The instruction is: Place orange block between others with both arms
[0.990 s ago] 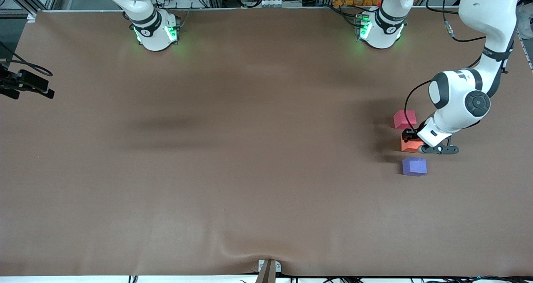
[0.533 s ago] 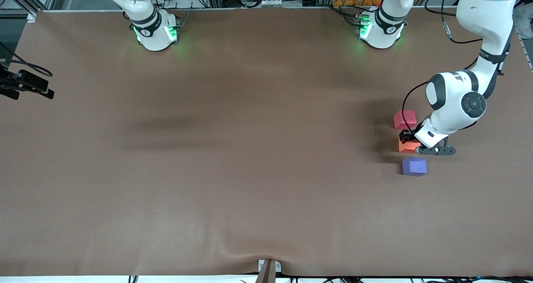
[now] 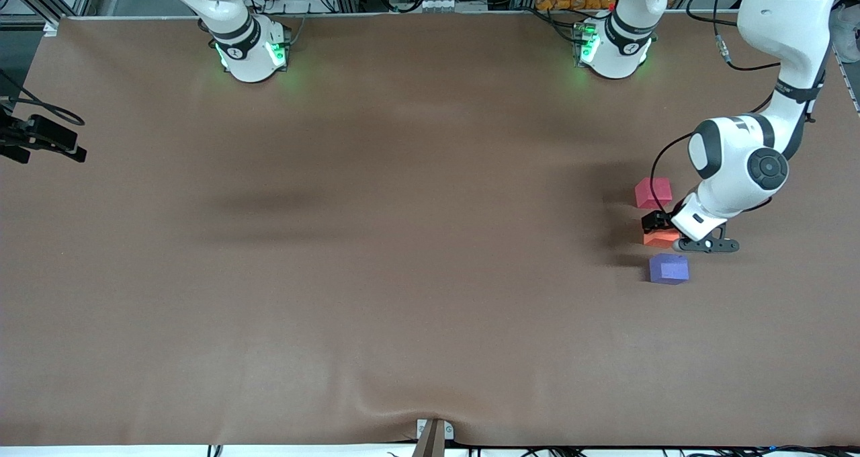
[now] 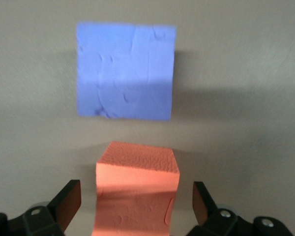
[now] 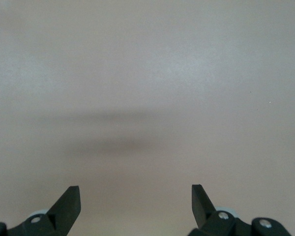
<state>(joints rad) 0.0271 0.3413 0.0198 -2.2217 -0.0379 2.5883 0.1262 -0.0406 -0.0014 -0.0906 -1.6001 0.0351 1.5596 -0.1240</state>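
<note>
Three foam cubes are lined up near the left arm's end of the desk (image 3: 403,275) in the front view: pinkish-red cube (image 3: 653,192) farthest from the camera, orange block (image 3: 661,238) in the middle, purple-blue cube (image 3: 668,269) nearest. Small gaps are seen on both sides of the orange one. The left gripper (image 3: 657,222) is held low over the orange block. The right arm is kept back at its base, waiting; its gripper is seen at the far left edge of this view.

Left wrist view: left gripper (image 4: 136,206) fingers are spread wide, clear air on both sides of the orange block (image 4: 136,196), so nothing is gripped. Purple-blue cube (image 4: 126,71) is seen just past it.

Right wrist view: right gripper (image 5: 135,206) fingers are spread apart over bare desk, nothing held.

Step judged: release made, placement looks done. Next, a straight lift is called for, without the neighbours being clipped.
</note>
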